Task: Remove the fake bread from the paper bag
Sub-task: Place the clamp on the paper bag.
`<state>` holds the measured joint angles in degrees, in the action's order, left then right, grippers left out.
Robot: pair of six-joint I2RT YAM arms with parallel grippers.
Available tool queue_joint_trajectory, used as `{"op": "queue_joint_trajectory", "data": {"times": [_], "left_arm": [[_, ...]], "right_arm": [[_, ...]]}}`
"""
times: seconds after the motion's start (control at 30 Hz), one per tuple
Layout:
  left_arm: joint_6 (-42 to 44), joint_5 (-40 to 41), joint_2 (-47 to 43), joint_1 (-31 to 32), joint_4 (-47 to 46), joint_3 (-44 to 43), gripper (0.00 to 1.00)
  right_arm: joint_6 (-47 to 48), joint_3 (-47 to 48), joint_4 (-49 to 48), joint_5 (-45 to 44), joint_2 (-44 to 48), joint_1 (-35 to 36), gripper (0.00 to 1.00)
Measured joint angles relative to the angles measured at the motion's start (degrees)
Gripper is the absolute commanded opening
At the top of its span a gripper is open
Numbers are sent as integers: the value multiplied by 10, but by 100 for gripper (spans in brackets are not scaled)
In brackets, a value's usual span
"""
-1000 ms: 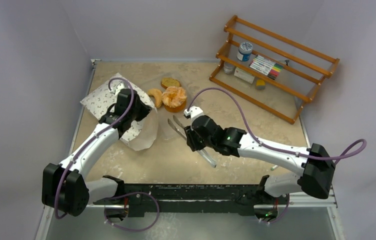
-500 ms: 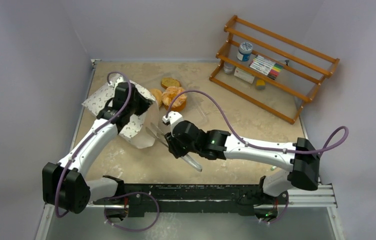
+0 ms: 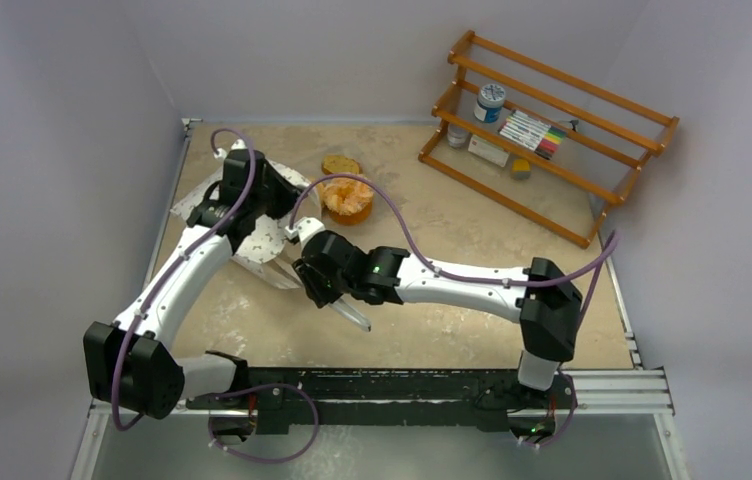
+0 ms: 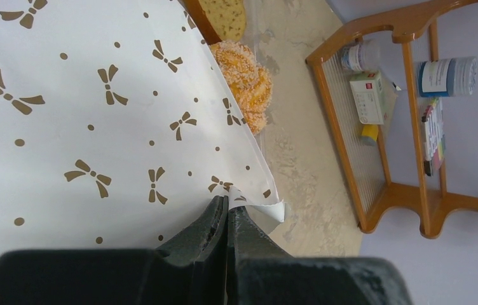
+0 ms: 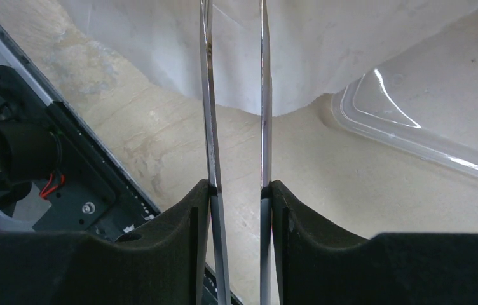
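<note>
At the left, the left gripper is pinching a corner of the bag, its fingers pressed together on the paper edge. Over the last second it has been drawing the bag back toward the table's far-left corner and lifting that corner. The mouth is now turning toward the middle of the table.

Just right of the bag, the right gripper is clamping a pair of tongs. Its pads are squeezing the two blades from outside, but the blades are standing apart with nothing between them. This arm has been swinging left from the centre of the table, and the tong tips are now reaching the bag's open edge. In the right wrist view they are pointing at white paper, and no bread is showing inside the bag.

Further right, a swirled bun and a brown slice are lying outside the bag, by a clear tray. At the far right, a wooden rack is standing untouched.

The arms seem to be setting up another reach into the bag. Whether any bread is left inside cannot be told.
</note>
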<state>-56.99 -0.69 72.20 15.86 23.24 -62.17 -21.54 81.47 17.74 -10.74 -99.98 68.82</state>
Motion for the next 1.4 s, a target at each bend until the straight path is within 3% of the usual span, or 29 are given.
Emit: {"op": "queue_joint_trajectory", "data": {"times": [0.7, 0.97, 1.4], "left_arm": [[-10, -10, -9, -21, -6, 5, 0], [-24, 1, -18, -24, -41, 49, 0], [-22, 4, -33, -19, -64, 98, 0]], "right_arm": [[30, 115, 14, 44, -148, -76, 40], [31, 117, 26, 45, -160, -75, 44], [37, 55, -44, 61, -160, -73, 53]]}}
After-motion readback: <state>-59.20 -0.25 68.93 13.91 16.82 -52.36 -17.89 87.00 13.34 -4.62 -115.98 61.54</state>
